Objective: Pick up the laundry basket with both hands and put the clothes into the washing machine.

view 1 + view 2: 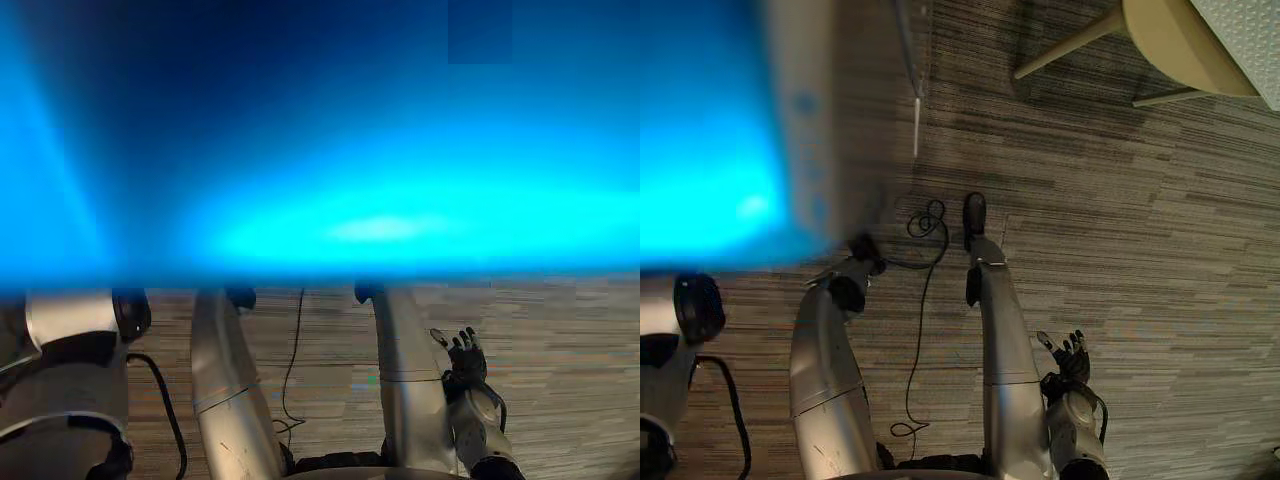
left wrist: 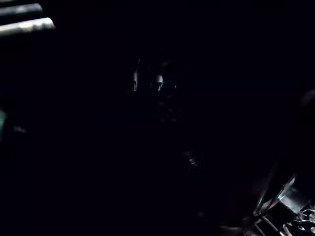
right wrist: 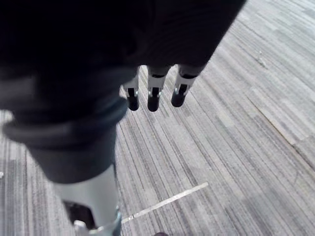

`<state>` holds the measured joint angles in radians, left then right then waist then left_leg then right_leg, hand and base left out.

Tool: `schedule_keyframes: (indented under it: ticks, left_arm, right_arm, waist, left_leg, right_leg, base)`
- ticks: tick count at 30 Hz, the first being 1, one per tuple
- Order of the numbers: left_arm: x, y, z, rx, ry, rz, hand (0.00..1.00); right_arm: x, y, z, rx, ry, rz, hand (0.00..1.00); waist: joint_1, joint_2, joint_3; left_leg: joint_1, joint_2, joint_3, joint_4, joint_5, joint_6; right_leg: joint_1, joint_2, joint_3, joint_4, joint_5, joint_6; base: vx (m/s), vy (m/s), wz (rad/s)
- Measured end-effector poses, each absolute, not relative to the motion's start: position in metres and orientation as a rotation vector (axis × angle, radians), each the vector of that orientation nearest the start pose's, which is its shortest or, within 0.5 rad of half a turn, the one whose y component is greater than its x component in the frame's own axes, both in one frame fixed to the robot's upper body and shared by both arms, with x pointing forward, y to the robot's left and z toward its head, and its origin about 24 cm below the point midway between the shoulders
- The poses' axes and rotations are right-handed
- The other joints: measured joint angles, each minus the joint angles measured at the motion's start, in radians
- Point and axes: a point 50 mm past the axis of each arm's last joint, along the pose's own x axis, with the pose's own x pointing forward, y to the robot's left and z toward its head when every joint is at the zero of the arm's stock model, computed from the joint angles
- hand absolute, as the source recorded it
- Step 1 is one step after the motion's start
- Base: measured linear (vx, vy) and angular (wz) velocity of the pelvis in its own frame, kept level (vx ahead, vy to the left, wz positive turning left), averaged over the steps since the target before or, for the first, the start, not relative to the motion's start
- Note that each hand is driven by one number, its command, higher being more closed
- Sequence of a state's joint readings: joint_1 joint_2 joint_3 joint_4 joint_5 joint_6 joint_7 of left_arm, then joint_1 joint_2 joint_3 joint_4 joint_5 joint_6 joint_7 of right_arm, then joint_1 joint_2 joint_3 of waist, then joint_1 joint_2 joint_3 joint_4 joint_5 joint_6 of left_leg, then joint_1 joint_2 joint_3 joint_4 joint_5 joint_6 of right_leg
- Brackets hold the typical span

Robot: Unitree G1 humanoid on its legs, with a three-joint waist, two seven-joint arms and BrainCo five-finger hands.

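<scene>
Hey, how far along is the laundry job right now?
Nothing looks done. The right hand hangs open and empty over the grey striped carpet. The left hand sits in darkness, too dim to read. A bright blue shape sits close to the head camera, and I cannot tell whether it is the basket. Lifting and loading appear left.

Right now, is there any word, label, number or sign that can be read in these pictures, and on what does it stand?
None can be read.
The blue surface close before the head camera is a blur with no legible mark.
The carpet floor and the beige chair bear no print.
</scene>
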<state>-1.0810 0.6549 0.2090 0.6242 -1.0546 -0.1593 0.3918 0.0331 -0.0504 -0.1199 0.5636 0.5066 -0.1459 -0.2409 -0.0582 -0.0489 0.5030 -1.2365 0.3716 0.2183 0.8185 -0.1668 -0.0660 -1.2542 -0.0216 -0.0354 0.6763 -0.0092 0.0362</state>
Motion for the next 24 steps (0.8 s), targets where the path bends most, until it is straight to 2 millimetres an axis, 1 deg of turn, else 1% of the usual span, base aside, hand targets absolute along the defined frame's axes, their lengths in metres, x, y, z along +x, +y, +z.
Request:
schedule_keyframes:
  ticks: [2, 4, 5, 7, 8, 9, 11, 13, 14, 15, 16, 17, 18, 19, 20, 21, 22, 23, 24]
  left_arm:
    - [0.348, 0.307, 0.300, -0.770, -0.664, 0.419, 0.00]
    - [0.342, 0.305, 0.287, -0.720, -0.663, 0.403, 0.00]
    - [0.337, 0.304, 0.274, -0.680, -0.652, 0.404, 0.00]
    - [0.327, 0.302, 0.249, -0.655, -0.638, 0.407, 0.00]
    - [0.319, 0.301, 0.231, -0.628, -0.623, 0.423, 0.00]
    - [0.315, 0.300, 0.222, -0.619, -0.616, 0.431, 0.00]
    - [0.298, 0.298, 0.188, -0.633, -0.574, 0.473, 0.00]
    - [0.288, 0.298, 0.164, -0.626, -0.524, 0.504, 0.00]
    - [0.281, 0.299, 0.146, -0.609, -0.477, 0.527, 0.00]
    - [0.276, 0.297, 0.132, -0.596, -0.437, 0.541, 0.00]
    - [0.272, 0.296, 0.122, -0.598, -0.411, 0.545, 0.00]
    - [0.266, 0.290, 0.104, -0.610, -0.359, 0.544, 0.00]
    - [0.261, 0.286, 0.092, -0.620, -0.326, 0.543, 0.00]
    - [0.255, 0.281, 0.078, -0.629, -0.285, 0.542, 0.00]
    - [0.249, 0.275, 0.064, -0.639, -0.240, 0.542, 0.00]
    - [0.245, 0.272, 0.056, -0.630, -0.213, 0.540, 0.00]
    - [0.239, 0.264, 0.041, -0.603, -0.154, 0.527, 0.00]
    - [0.236, 0.261, 0.033, -0.594, -0.121, 0.524, 0.00]
    - [0.228, 0.253, 0.012, -0.557, -0.033, 0.520, 0.00]
  right_arm:
    - [0.199, -0.209, -0.079, 0.394, 0.461, -0.549, 0.00]
    - [0.199, -0.209, -0.079, 0.393, 0.460, -0.548, 0.00]
    - [0.198, -0.210, -0.079, 0.391, 0.464, -0.546, 0.00]
    - [0.198, -0.210, -0.080, 0.390, 0.471, -0.545, 0.00]
    - [0.198, -0.210, -0.081, 0.389, 0.474, -0.545, 0.00]
    - [0.197, -0.211, -0.081, 0.388, 0.477, -0.545, 0.00]
    - [0.195, -0.213, -0.084, 0.382, 0.489, -0.552, 0.00]
    - [0.194, -0.214, -0.087, 0.376, 0.508, -0.557, 0.00]
    - [0.193, -0.215, -0.088, 0.370, 0.515, -0.555, 0.00]
    - [0.191, -0.215, -0.090, 0.363, 0.520, -0.551, 0.00]
    - [0.190, -0.216, -0.091, 0.358, 0.527, -0.552, 0.00]
    - [0.188, -0.219, -0.093, 0.343, 0.537, -0.557, 0.00]
    - [0.186, -0.220, -0.094, 0.336, 0.547, -0.560, 0.00]
    - [0.184, -0.222, -0.097, 0.327, 0.566, -0.563, 0.00]
    - [0.182, -0.222, -0.099, 0.319, 0.576, -0.563, 0.00]
    - [0.181, -0.222, -0.100, 0.318, 0.582, -0.563, 0.00]
    - [0.179, -0.221, -0.103, 0.317, 0.603, -0.558, 0.00]
    - [0.178, -0.220, -0.105, 0.311, 0.614, -0.550, 0.00]
    - [0.174, -0.219, -0.109, 0.302, 0.644, -0.540, 0.00]
  waist:
    - [0.012, 0.000, 0.000]
    - [0.017, 0.000, 0.000]
    - [0.018, 0.000, 0.000]
    - [0.020, 0.000, 0.000]
    - [0.024, 0.000, 0.000]
    - [0.026, 0.000, 0.000]
    - [0.041, 0.001, -0.002]
    - [0.049, 0.001, -0.002]
    - [0.052, 0.004, -0.004]
    - [0.052, 0.010, -0.013]
    - [0.052, 0.017, -0.019]
    - [0.053, 0.034, -0.032]
    - [0.057, 0.044, -0.042]
    - [0.067, 0.051, -0.060]
    - [0.074, 0.065, -0.077]
    - [0.074, 0.071, -0.086]
    - [0.078, 0.077, -0.094]
    - [0.079, 0.079, -0.101]
    - [0.078, 0.082, -0.129]
  left_leg:
    - [0.023, -0.001, 0.003, -0.010, 0.001, -0.001]
    - [0.041, -0.003, 0.003, -0.019, 0.003, -0.003]
    - [0.058, -0.003, 0.003, -0.024, 0.004, -0.003]
    - [0.093, -0.006, 0.005, -0.038, 0.009, -0.003]
    - [0.122, -0.007, 0.006, -0.047, 0.009, -0.003]
    - [0.137, -0.008, 0.007, -0.051, 0.009, -0.004]
    - [0.202, -0.017, 0.010, -0.082, 0.012, -0.008]
    - [0.267, -0.032, 0.015, -0.115, 0.014, -0.018]
    - [0.319, -0.039, 0.016, -0.138, 0.014, -0.022]
    - [0.357, -0.042, 0.017, -0.154, 0.015, -0.023]
    - [0.377, -0.042, 0.016, -0.162, 0.015, -0.023]
    - [0.425, -0.046, 0.018, -0.179, 0.014, -0.025]
    - [0.460, -0.051, 0.022, -0.193, 0.017, -0.021]
    - [0.507, -0.059, 0.032, -0.214, 0.017, -0.021]
    - [0.553, -0.063, 0.036, -0.231, 0.017, -0.022]
    - [0.577, -0.065, 0.037, -0.238, 0.016, -0.024]
    - [0.639, -0.070, 0.046, -0.262, 0.014, -0.025]
    - [0.669, -0.073, 0.049, -0.274, 0.014, -0.026]
    - [0.719, -0.077, 0.057, -0.296, 0.013, -0.027]
  right_leg:
    - [0.019, 0.000, 0.002, -0.006, -0.001, 0.000]
    - [0.035, 0.001, 0.001, -0.011, -0.002, -0.001]
    - [0.050, 0.001, 0.000, -0.014, -0.004, -0.004]
    - [0.083, 0.000, -0.001, -0.018, -0.008, -0.010]
    - [0.106, 0.000, -0.001, -0.017, -0.019, -0.008]
    - [0.119, 0.000, -0.002, -0.017, -0.023, -0.010]
    - [0.168, -0.002, -0.002, -0.018, -0.041, -0.020]
    - [0.219, -0.009, -0.005, -0.020, -0.060, -0.019]
    - [0.264, -0.009, -0.006, -0.028, -0.067, -0.022]
    - [0.301, -0.009, -0.009, -0.039, -0.071, -0.022]
    - [0.323, -0.009, -0.011, -0.046, -0.074, -0.021]
    - [0.371, -0.011, -0.013, -0.059, -0.082, -0.018]
    - [0.403, -0.013, -0.013, -0.069, -0.083, -0.018]
    - [0.441, -0.015, -0.005, -0.079, -0.085, -0.019]
    - [0.485, -0.015, -0.003, -0.094, -0.086, -0.017]
    - [0.509, -0.015, -0.003, -0.101, -0.088, -0.015]
    - [0.565, -0.016, 0.001, -0.118, -0.092, -0.012]
    - [0.593, -0.016, 0.002, -0.126, -0.094, -0.011]
    - [0.638, -0.018, 0.004, -0.143, -0.099, -0.007]
  base:
    - [0.00, 0.000, 0.00]
    - [0.02, -0.011, 0.01]
    - [0.04, -0.021, 0.03]
    - [0.06, -0.024, 0.05]
    - [0.08, -0.031, 0.06]
    - [0.09, -0.039, 0.05]
    - [0.11, -0.056, 0.10]
    - [0.10, -0.058, 0.14]
    - [0.11, -0.056, 0.08]
    - [0.12, -0.050, 0.04]
    - [0.14, -0.036, 0.06]
    - [0.12, -0.014, 0.06]
    - [0.16, 0.001, 0.02]
    - [0.16, 0.014, -0.03]
    - [0.16, 0.019, -0.03]
    - [0.14, 0.023, -0.04]
    - [0.11, 0.019, -0.04]
    - [0.14, 0.021, -0.05]
    - [0.14, 0.024, -0.05]
